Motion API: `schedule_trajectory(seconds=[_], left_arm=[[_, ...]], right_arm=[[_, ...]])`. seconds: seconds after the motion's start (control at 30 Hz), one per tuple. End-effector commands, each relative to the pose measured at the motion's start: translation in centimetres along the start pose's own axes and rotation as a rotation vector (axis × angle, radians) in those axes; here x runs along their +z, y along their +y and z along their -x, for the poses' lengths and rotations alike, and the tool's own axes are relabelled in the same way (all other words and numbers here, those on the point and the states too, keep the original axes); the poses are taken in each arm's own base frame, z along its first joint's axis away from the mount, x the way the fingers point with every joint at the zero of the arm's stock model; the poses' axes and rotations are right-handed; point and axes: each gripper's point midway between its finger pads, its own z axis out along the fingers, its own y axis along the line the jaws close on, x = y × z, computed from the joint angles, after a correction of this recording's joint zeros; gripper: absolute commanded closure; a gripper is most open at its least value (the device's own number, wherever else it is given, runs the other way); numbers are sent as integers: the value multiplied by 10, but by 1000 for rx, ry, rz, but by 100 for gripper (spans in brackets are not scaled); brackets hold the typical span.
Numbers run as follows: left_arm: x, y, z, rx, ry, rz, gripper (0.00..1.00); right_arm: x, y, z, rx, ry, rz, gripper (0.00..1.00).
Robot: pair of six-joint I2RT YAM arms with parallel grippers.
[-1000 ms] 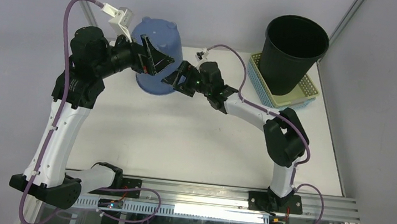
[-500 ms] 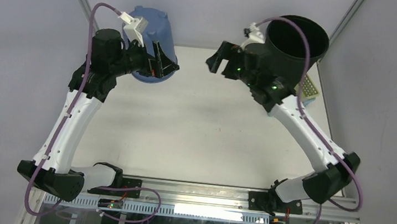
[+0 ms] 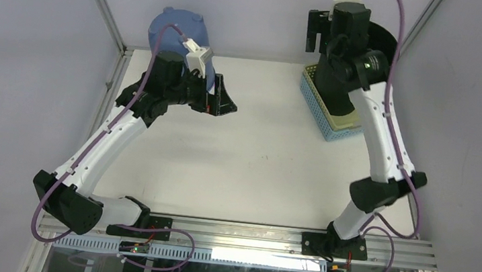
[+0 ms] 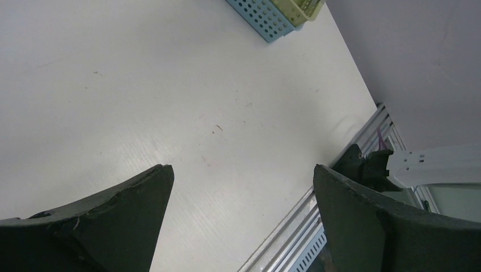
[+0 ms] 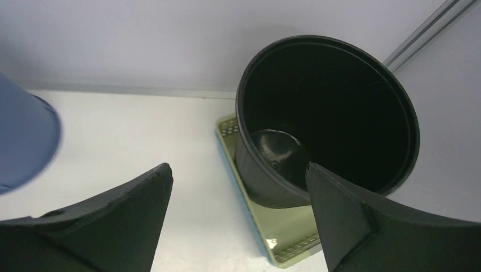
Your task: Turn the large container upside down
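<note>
A: Where is the large container found?

B: The blue container (image 3: 171,31) is seen at about 11 o'clock on the table (image 3: 255,171), close to the far-left frame post (image 3: 103,7). Its closed, knobbed base is turned upward. Its lower rim is hidden behind the left arm, so it cannot be told whether the arm touches it. A slice of its side is also caught at 9 o'clock in the right wrist view.

A: How are the grippers held?

B: The left gripper (image 3: 223,99) is held just beside the container, toward 4 o'clock from it. Its jaws are spread wide and nothing is gripped; white tabletop and part of the metal rail are seen between them in its wrist view. The right gripper (image 3: 317,30) is raised at 1 o'clock, over the far edge. Its jaws are spread nearly as wide and nothing is held. The black pot (image 5: 340,102) is framed between them, mouth up.

A: What is noted along the edges?

B: The pot is seated in a green basket (image 3: 344,123) set inside a blue basket (image 3: 319,107), and both are pushed toward the right edge at 2 o'clock. The near edge at 6 o'clock is bounded by a metal rail (image 3: 248,231). Grey walls are seen close behind the far edge and along the 3 o'clock side.

A: And room for moving?

B: A broad stretch of white tabletop is seen between the container and the baskets, running from 12 o'clock down to the rail.
</note>
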Motion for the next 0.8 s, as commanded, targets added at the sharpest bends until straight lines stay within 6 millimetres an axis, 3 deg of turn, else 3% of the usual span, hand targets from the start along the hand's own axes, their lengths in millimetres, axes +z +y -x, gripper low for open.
schedule_trajectory(seconds=[0.0, 0.23, 0.3, 0.4, 0.53, 0.63, 0.7, 0.77], left_arm=[[6, -8, -4, 39, -21, -6, 1], [7, -7, -22, 18, 6, -2, 1], [8, -6, -24, 16, 8, 1, 1], [7, -5, -24, 13, 7, 4, 1], [7, -5, -25, 13, 7, 5, 1], [8, -4, -26, 10, 10, 8, 1], [8, -3, -28, 8, 13, 10, 1], [10, -2, -30, 4, 20, 13, 1]], right_arm=[[40, -12, -41, -245, 188, -16, 9], [81, -26, -81, -244, 302, 18, 12], [86, -26, -93, -247, 328, 29, 21], [88, -26, -100, -238, 347, 49, 41], [84, -32, -92, -245, 328, 32, 63], [76, -43, -79, -252, 293, -9, 90], [67, -49, -65, -249, 257, -34, 100], [54, -55, -47, -245, 205, -52, 100]])
